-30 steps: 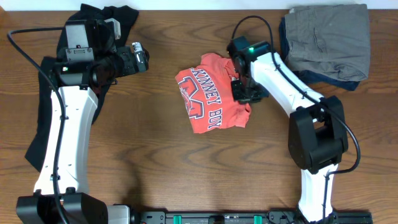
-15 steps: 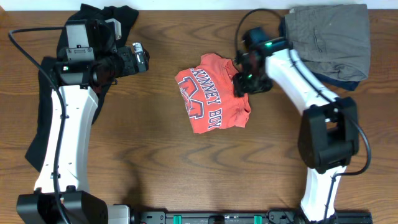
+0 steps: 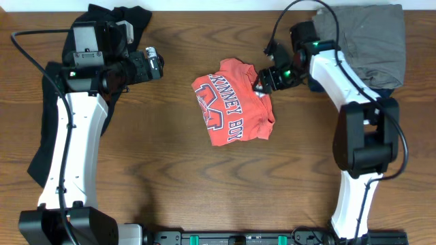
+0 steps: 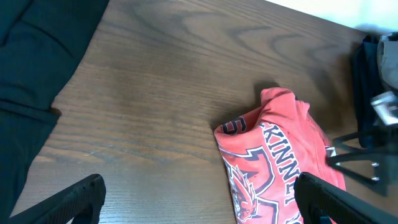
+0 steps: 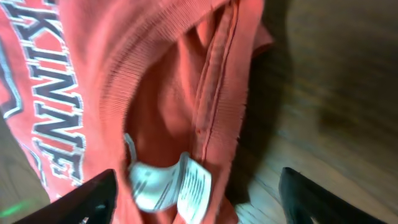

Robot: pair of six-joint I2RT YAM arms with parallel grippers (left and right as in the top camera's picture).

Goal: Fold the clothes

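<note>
Right gripper (image 3: 260,84) released, jaws spread over red T-shirt (image 3: 228,105) collar, mid-table. Left gripper (image 3: 154,62) released too, empty. Black garment (image 3: 41,146) lies along left edge.

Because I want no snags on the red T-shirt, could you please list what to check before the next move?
1. Right gripper open: ok, fingers spread either side of the collar label.
2. Right gripper at the T-shirt collar: ok.
3. Right gripper touching cloth: cannot tell.
4. Left gripper open: ok, above bare table.
5. T-shirt lying flat: not ok, collar end bunched.
6. Black garment unobstructed: not ok, left arm overlies it.
</note>
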